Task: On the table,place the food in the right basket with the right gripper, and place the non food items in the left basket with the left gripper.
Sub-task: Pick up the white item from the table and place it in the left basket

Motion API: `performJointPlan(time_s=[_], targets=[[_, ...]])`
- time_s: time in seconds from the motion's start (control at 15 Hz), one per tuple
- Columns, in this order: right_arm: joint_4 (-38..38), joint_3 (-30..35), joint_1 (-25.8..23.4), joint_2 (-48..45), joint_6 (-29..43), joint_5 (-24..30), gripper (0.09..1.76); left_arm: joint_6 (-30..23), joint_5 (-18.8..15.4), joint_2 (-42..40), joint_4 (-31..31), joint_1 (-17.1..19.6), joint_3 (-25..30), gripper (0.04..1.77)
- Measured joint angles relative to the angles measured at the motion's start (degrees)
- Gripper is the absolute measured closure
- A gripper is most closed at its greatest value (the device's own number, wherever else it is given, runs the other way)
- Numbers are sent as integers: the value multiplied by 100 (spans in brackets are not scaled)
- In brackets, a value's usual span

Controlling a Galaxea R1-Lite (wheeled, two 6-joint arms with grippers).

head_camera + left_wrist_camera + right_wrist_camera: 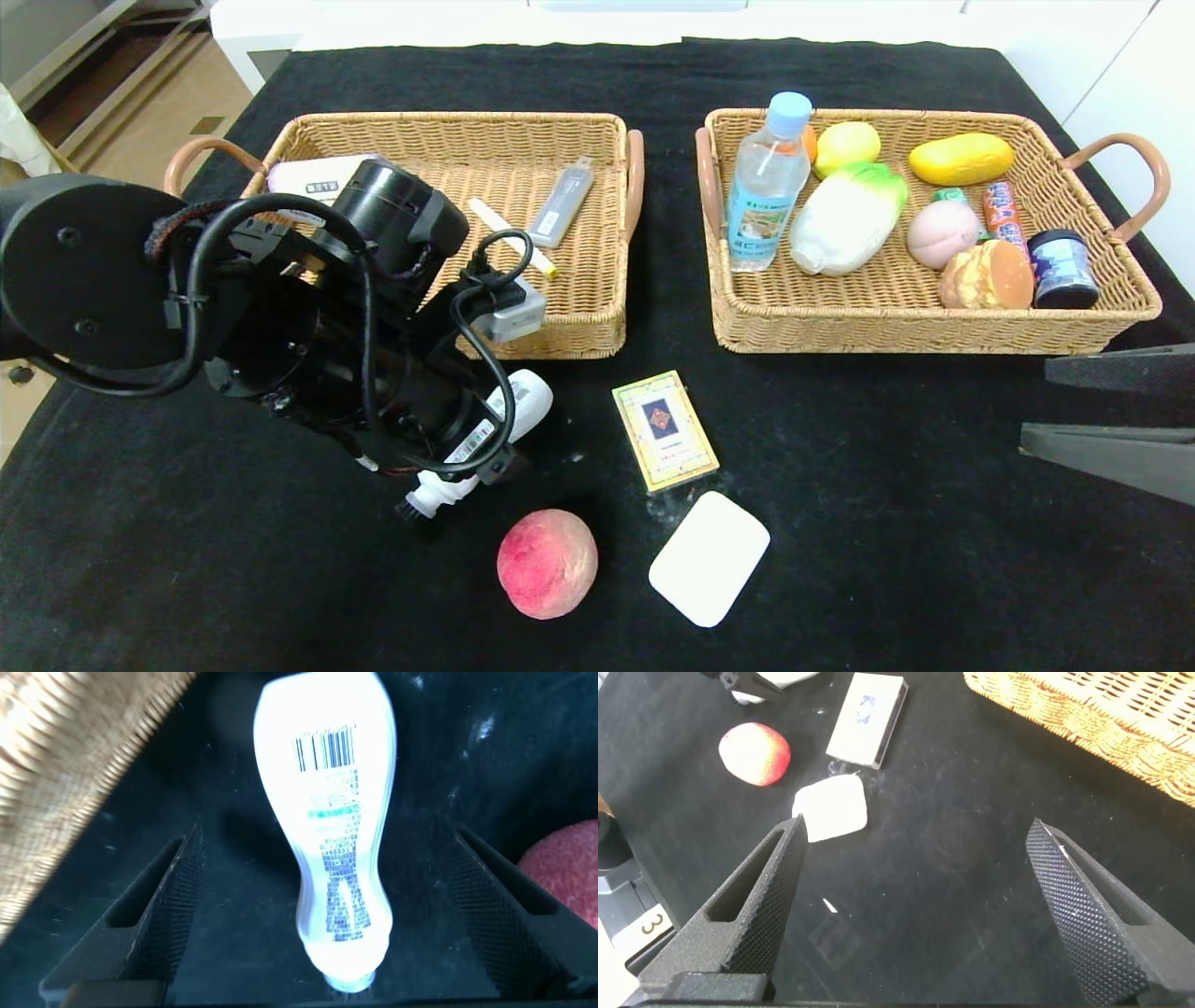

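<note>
Nearest the robot on the black-clothed counter (887, 523) lie the red-pink peach (547, 563) and, just to its right, the white rounded pad (709, 570). A little farther back sits the gold-edged card box (665, 429), flat on the cloth just behind the pad.

To the left of the peach and box, the left gripper (327, 905) hangs low over the white slim bottle (485, 439), which lies on its side with the whitish cap end pointing toward the robot. In the left wrist view the two fingers (159, 905) are spread wide with the bottle lying between them, clear of both; a corner of the left basket and a bit of the peach show at the edges.

At the right edge of the head view, the right gripper (1111, 411) hovers over bare cloth in front of the right basket (924, 327); its fingers (757, 896) are spread apart with nothing between them.

Farther back stand the two woven baskets side by side. The left basket (560, 327) holds a white packet, a grey slim case and a pale stick. The right basket holds the clear water bottle (767, 182) at its left end, the pale pink bun (943, 233), a white-green cabbage, a yellow lemon, a yellow oblong piece, a brown bread roll, a dark jar and an orange tube.
</note>
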Motion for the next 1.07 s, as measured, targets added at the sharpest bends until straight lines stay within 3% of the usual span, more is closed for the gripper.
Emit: performJointPlan(time_s=[0.47, 0.6, 0.8, 1.0, 1.07], targets=[[0, 15, 0, 2, -5, 0, 14, -20, 2, 123, 20, 0, 0, 9], [0, 15, 0, 2, -2, 2, 14, -20, 2, 124, 22, 0, 6, 47], [0, 23, -2, 2, -2, 0, 14, -20, 7, 124, 22, 0, 9, 87], [2, 32, -2, 5, -2, 0, 14, -20, 0, 118, 24, 0, 22, 115], [0, 32, -2, 5, -2, 0, 14, -20, 0, 113, 24, -1, 30, 115]])
